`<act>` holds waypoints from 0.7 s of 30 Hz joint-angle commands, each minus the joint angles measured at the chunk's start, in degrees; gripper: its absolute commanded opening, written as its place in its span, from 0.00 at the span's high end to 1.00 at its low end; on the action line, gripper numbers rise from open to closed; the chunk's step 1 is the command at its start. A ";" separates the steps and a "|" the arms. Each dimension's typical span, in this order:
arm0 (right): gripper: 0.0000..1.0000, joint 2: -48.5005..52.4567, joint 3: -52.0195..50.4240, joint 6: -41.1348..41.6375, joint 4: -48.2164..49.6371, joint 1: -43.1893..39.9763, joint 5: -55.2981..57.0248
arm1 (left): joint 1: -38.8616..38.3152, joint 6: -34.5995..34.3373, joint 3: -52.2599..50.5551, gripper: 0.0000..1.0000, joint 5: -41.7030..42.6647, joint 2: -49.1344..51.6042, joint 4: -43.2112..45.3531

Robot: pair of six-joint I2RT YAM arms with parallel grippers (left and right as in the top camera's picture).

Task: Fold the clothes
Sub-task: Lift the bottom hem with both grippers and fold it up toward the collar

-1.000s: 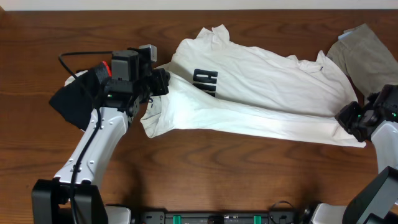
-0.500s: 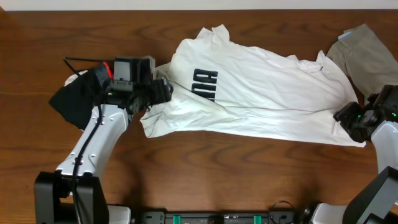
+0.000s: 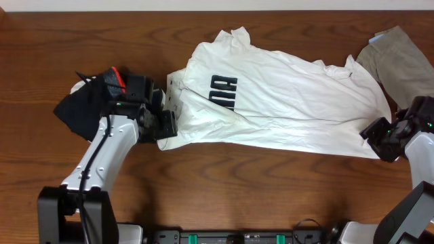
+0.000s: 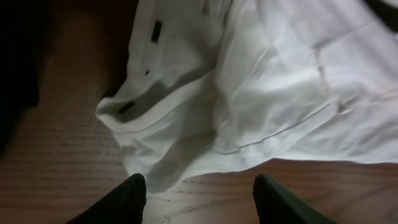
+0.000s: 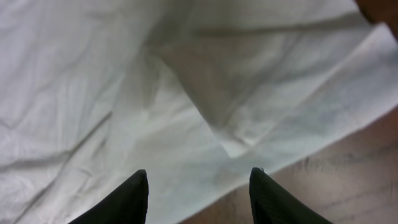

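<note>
White T-shirt [image 3: 285, 102] lies spread and rumpled across the centre and right of the overhead frame, its dark block lettering [image 3: 224, 91] showing left of middle (partly lost in a fold). Left gripper [image 3: 167, 126] sits at the shirt's lower left edge. In the left wrist view its fingers [image 4: 127, 196] stand apart with nothing between them, and the bunched hem lies just above them on the wooden table [image 3: 224, 190]. Right gripper [image 3: 375, 139] is at the shirt's lower right corner, its jaws likewise apart and empty, with white cloth filling most of its wrist view. A black garment [image 3: 81, 112] lies at the left of the frame, partly under the left arm. A khaki-grey garment [image 3: 400, 57] lies in the upper right, just beside the shirt.
</note>
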 commanded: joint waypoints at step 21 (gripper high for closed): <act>0.50 0.33 0.79 -0.46 -2.45 0.52 0.63 | 1.88 8.68 0.42 0.94 0.26 7.65 5.81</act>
